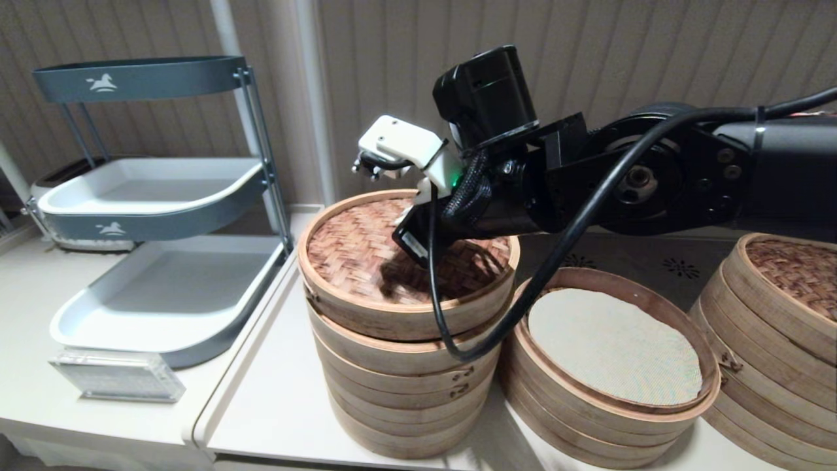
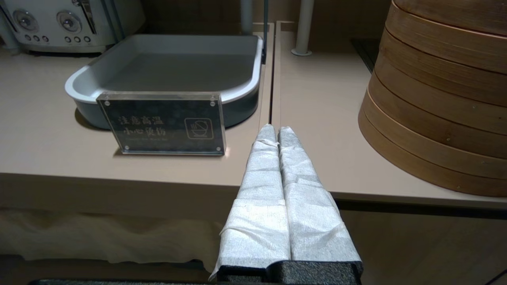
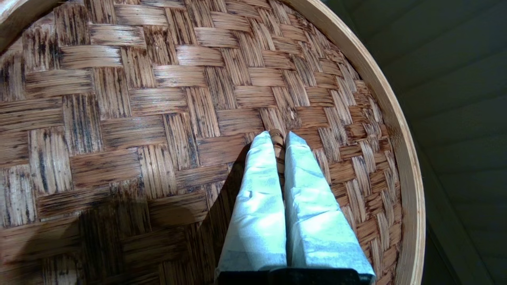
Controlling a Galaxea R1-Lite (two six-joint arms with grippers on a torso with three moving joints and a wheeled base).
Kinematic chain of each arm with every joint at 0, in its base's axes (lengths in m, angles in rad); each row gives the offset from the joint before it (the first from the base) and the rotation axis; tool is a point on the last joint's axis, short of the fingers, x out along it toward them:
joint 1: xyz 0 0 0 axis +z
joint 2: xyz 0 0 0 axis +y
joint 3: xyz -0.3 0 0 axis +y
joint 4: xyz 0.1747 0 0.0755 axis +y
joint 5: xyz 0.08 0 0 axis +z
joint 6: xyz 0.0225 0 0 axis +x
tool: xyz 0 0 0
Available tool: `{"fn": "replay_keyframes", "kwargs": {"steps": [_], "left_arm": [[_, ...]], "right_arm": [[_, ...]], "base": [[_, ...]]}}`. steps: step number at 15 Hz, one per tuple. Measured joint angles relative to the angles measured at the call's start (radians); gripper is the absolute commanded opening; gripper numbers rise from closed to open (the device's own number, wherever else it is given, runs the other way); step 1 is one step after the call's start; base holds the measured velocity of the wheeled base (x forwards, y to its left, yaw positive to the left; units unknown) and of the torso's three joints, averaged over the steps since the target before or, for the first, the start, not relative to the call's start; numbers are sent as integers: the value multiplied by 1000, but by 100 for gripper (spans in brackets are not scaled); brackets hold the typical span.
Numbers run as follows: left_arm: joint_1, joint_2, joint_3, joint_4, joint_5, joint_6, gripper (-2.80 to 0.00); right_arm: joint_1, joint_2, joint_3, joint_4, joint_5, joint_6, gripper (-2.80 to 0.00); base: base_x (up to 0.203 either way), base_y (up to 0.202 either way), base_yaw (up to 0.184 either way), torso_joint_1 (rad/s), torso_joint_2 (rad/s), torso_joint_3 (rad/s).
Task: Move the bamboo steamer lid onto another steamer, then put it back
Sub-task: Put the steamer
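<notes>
Lid (image 1: 366, 252): round, reddish-brown herringbone weave, pale bentwood rim, sitting on top of the tall stack (image 1: 399, 386) at the counter's (image 1: 274, 399) middle. Just to its right is the low steamer (image 1: 611, 392), uncovered, cream liner (image 1: 611, 343) showing; a third stack (image 1: 778, 314) with a woven top sits at far right. Head view shows the right arm reaching across over the lid, but its wrist hides the fingertips. Right wrist view fills that in: right hand (image 3: 278, 136) is down at the lid's centre, wrapped fingers (image 3: 307, 190) nearly together, pinching the small loop handle (image 3: 277, 138) between the tips. Left wrist view only: left hand (image 2: 276, 130) parked low at the counter's front edge, fingers pressed together, holding nothing, facing a sign plaque (image 2: 162, 123), grey tray (image 2: 166, 67) and toaster (image 2: 59, 21).
</notes>
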Motion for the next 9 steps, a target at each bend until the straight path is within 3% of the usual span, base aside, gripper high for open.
{"fn": "replay_keyframes", "kwargs": {"steps": [9], "left_arm": [[0,0,0,0,0,0,-280]], "right_arm": [[-2,-26,13,11,0,0,-280]], "base": [[0,0,0,0,0,0]]}}
